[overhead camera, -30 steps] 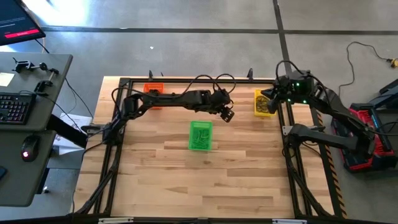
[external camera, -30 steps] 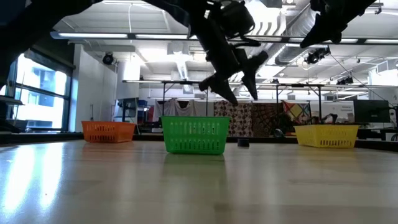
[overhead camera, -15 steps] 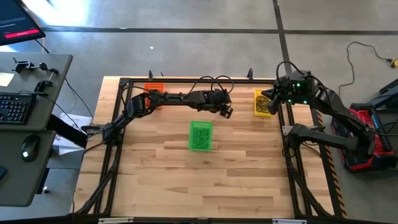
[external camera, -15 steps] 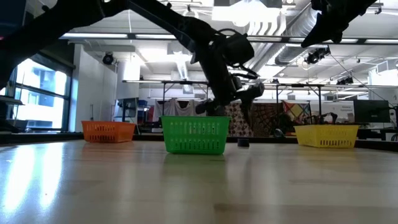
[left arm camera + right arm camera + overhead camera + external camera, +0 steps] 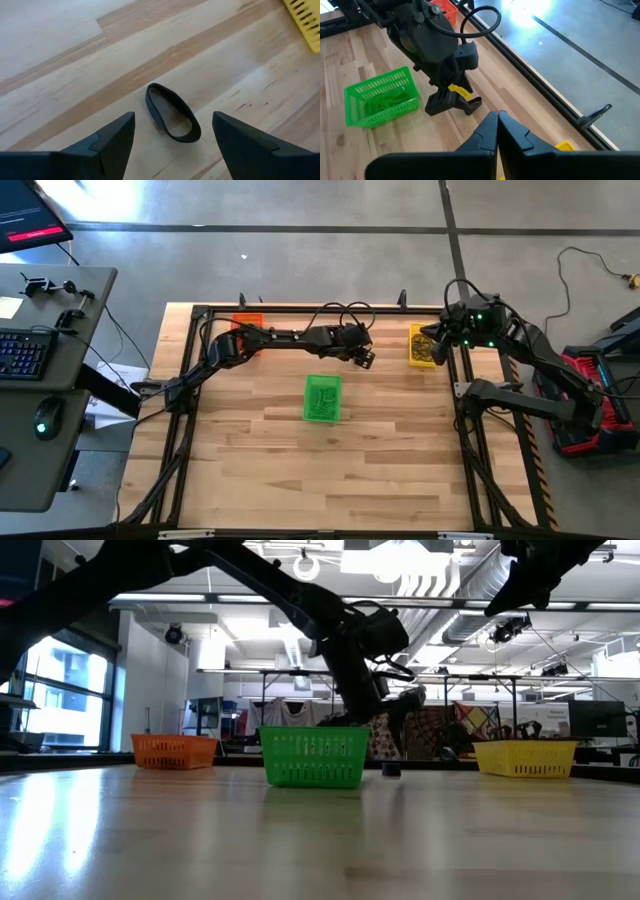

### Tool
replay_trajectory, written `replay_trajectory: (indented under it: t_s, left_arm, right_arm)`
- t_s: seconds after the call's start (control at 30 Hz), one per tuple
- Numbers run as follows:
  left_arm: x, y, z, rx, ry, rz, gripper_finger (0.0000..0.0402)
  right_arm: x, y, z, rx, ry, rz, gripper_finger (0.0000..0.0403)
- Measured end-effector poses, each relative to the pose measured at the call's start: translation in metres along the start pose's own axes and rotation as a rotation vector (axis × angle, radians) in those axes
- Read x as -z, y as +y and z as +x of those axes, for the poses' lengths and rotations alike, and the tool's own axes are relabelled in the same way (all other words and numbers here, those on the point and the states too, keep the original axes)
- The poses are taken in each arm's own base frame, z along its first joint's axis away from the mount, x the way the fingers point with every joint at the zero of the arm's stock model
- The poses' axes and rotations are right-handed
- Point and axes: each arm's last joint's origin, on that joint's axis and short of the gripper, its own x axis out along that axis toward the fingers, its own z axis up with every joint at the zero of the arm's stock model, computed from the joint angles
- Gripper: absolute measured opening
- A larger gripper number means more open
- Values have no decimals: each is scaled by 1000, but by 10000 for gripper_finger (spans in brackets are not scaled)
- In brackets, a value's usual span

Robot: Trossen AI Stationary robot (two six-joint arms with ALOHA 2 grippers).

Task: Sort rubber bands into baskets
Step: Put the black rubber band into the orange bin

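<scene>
The left gripper [image 5: 367,359] has drawn back toward 10 o'clock, away from the yellow basket [image 5: 424,346], and dropped lower to the worktop [image 5: 300,460]. Its jaws, spread wide, now straddle a black band [image 5: 172,112] lying flat there.

Grey concrete floor [image 5: 300,270] surrounds a desk [image 5: 50,380] holding a keyboard [image 5: 22,352].
</scene>
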Motion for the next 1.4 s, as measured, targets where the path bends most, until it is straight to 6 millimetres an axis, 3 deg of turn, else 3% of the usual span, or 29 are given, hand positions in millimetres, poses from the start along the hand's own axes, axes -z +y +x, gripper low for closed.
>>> replay_trajectory:
  t_s: [0.23, 0.6, 0.87, 1.03, 1.4]
  left_arm:
    - [-2, 2, 1, -1, 3, -3, 220]
    - [0, -1, -1, 93, 75, 91, 88]
    - [-17, -16, -28, 142, 100, 356, 9]
    - [-24, -18, -36, 160, 86, 485, 20]
    - [-27, -19, -35, 166, 43, 611, 156]
  right_arm:
    - [0, 0, 0, 0, 2, 1, 0]
    - [0, 0, 0, 0, 5, 1, 0]
    - [0, 0, 0, -6, 4, 0, 0]
    - [0, 1, 0, -20, 3, 0, 0]
    - [0, 1, 0, -38, 1, 3, 0]
